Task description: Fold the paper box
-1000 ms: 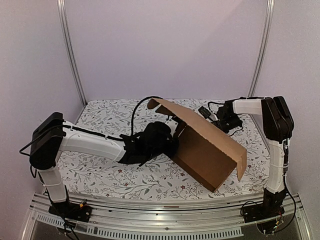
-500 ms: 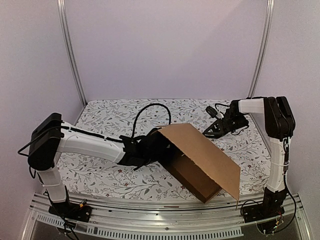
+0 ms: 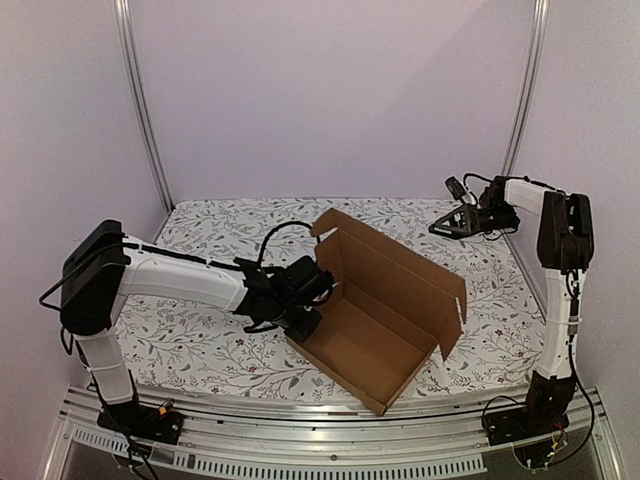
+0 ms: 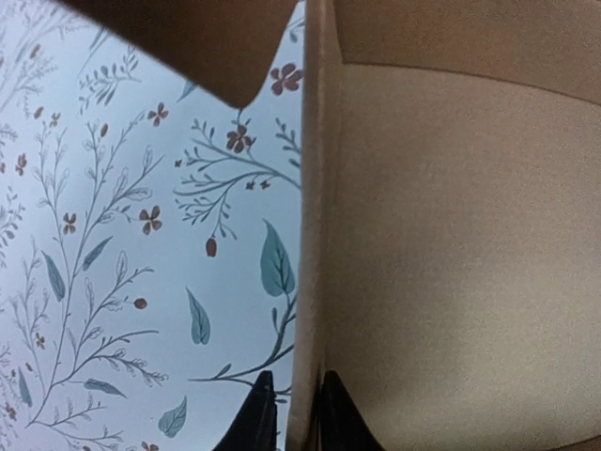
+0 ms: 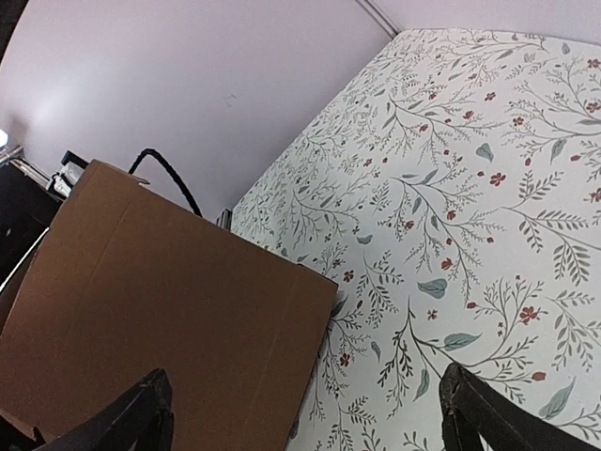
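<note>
Resting on the floral table (image 3: 200,330), the paper box (image 3: 385,300) sits open-topped, the left gripper (image 3: 306,322) at its left wall. Left wrist: fingers (image 4: 255,418) pinch that wall's edge. Right wrist: the right gripper (image 5: 305,395) gapes empty, clear of the box.

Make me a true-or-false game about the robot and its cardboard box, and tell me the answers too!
1. The left gripper pinches a wall of the paper box. True.
2. The right gripper holds the box too. False: it is open and hangs apart from the box, at the far right.
3. The box is closed up. False: it stands open and you can see inside.
4. The tablecloth has leaves and little flowers on it. True.
</note>
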